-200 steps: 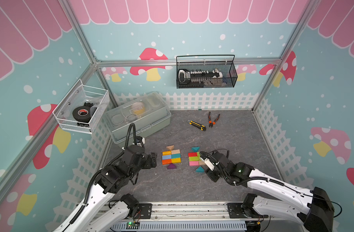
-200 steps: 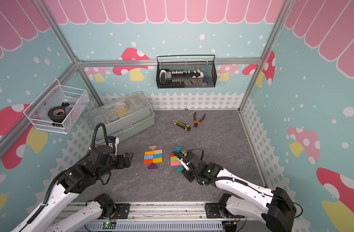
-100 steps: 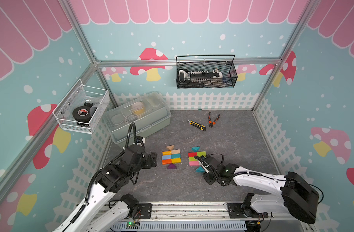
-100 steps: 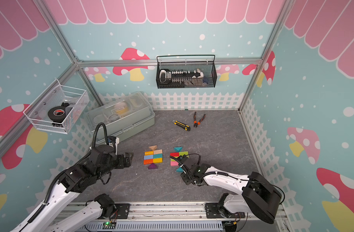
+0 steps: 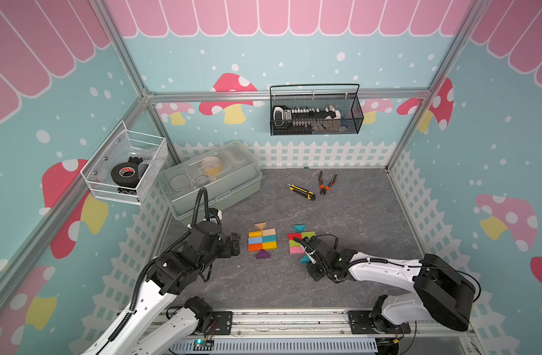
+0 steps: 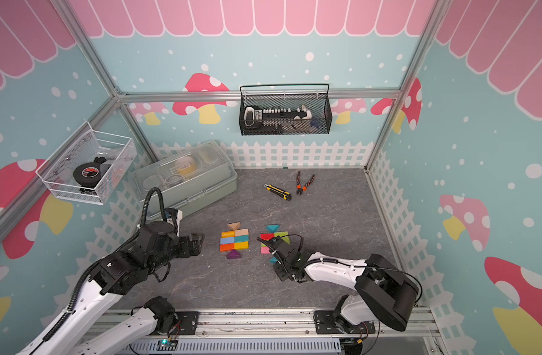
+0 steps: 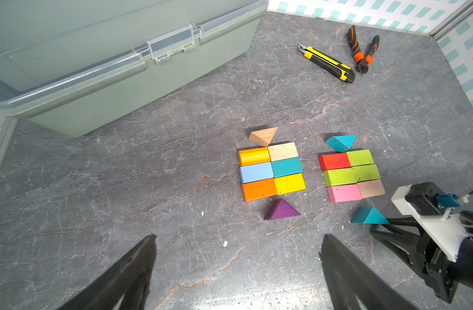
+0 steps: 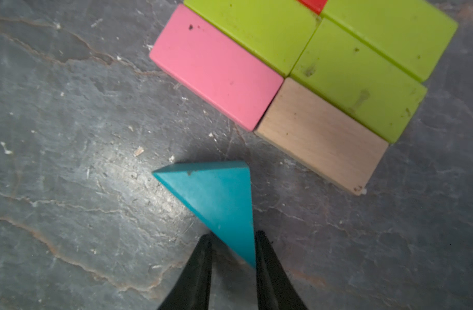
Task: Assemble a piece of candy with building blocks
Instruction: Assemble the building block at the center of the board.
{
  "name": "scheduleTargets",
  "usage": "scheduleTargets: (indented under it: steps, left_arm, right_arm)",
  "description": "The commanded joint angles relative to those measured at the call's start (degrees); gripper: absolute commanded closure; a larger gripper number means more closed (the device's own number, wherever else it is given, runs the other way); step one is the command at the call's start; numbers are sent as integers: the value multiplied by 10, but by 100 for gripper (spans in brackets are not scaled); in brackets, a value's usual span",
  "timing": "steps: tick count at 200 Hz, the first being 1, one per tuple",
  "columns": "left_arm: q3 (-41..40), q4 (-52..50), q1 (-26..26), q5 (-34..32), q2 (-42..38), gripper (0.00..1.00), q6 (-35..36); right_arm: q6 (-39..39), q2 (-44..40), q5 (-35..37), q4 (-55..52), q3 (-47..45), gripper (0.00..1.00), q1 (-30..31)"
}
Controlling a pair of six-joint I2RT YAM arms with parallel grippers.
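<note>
Two groups of building blocks lie flat on the grey floor. The left group (image 7: 271, 171) has a tan wedge (image 7: 263, 135) at its far end and a purple wedge (image 7: 281, 210) at its near end. The right group (image 7: 350, 174) of red, green, pink and tan blocks (image 5: 297, 242) has a teal wedge (image 7: 340, 142) at its far end. A second teal wedge (image 8: 219, 198) lies loose just off the pink block (image 8: 216, 67). My right gripper (image 8: 233, 234) is shut on its pointed corner. My left gripper (image 7: 238, 237) hangs open and empty to the left of the blocks (image 5: 234, 244).
A lidded grey-green storage box (image 5: 211, 181) stands at the back left. A yellow-black utility knife (image 5: 301, 191) and orange-handled pliers (image 5: 326, 183) lie behind the blocks. A black wire basket (image 5: 315, 113) hangs on the back wall, a white one with tape (image 5: 125, 169) on the left wall.
My right arm has dropped low, its gripper drawing back to the near teal wedge, and its jaws have narrowed onto the wedge's corner. The left arm has not moved.
</note>
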Motion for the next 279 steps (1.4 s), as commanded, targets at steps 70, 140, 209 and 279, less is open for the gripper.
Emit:
scheduleTargets:
  steps: [70, 140, 209, 279]
  left_arm:
    - [-7, -1, 5, 7, 0, 6, 9]
    - [-8, -1, 5, 10, 1, 6, 10]
    - [-8, 0, 5, 10, 1, 6, 10]
    - [-8, 0, 5, 12, 3, 6, 10]
  right_arm:
    - [14, 19, 16, 13, 23, 77, -8]
    - [8, 33, 10, 23, 28, 79, -12]
    - [-18, 38, -3, 22, 31, 80, -14]
    - [-7, 26, 22, 11, 24, 80, -22]
